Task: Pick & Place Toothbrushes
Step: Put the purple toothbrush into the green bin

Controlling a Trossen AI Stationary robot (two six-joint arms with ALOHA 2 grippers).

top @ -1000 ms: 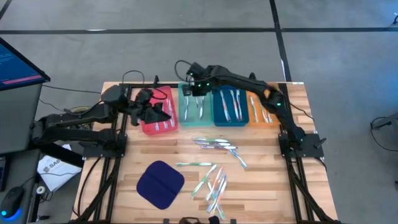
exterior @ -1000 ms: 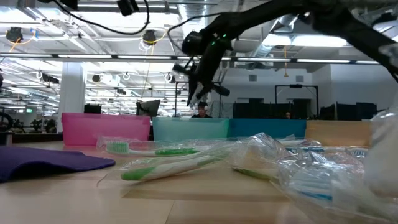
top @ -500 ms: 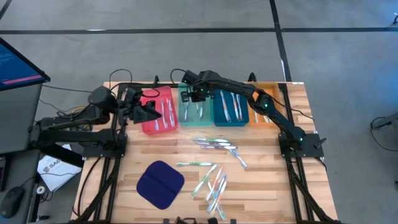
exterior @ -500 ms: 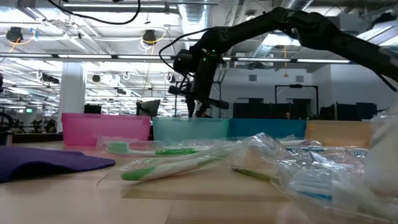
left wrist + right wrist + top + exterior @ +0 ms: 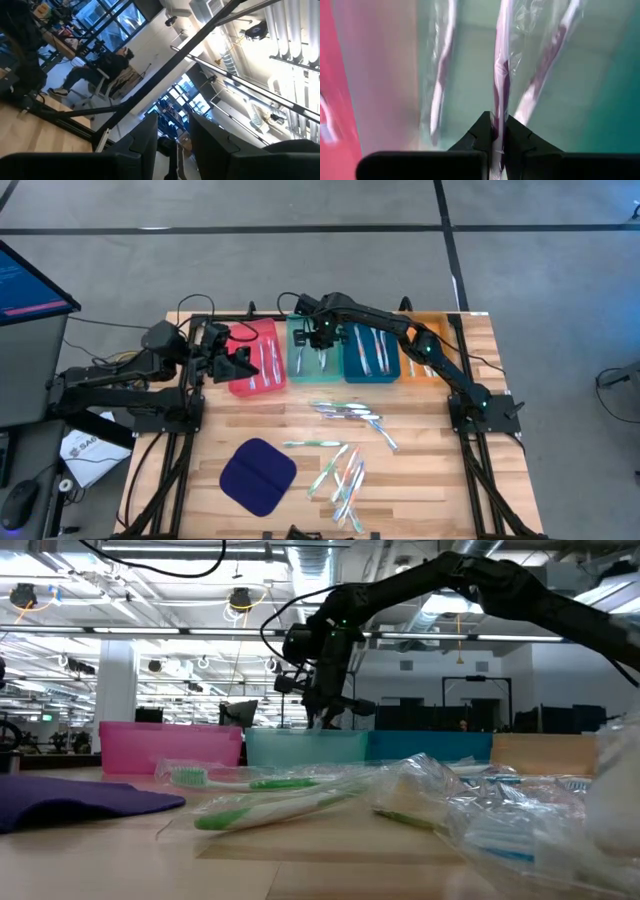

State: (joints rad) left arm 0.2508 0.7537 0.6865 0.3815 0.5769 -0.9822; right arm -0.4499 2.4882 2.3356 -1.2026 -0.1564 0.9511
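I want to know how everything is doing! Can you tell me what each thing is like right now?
right gripper: shut on a wrapped toothbrush, over the teal tray.
left gripper: slightly open, empty, by the red tray.
loose toothbrushes: lying on the table, unsorted.
blue tray: holds toothbrushes.
dark blue pad: flat, bare.

Even overhead light across our high view, soft shadows under the arms, we see bright ceiling strips [image 5: 150, 600] glaring upper left in the low view, near wrappers blurred, right wrist close-up smeared
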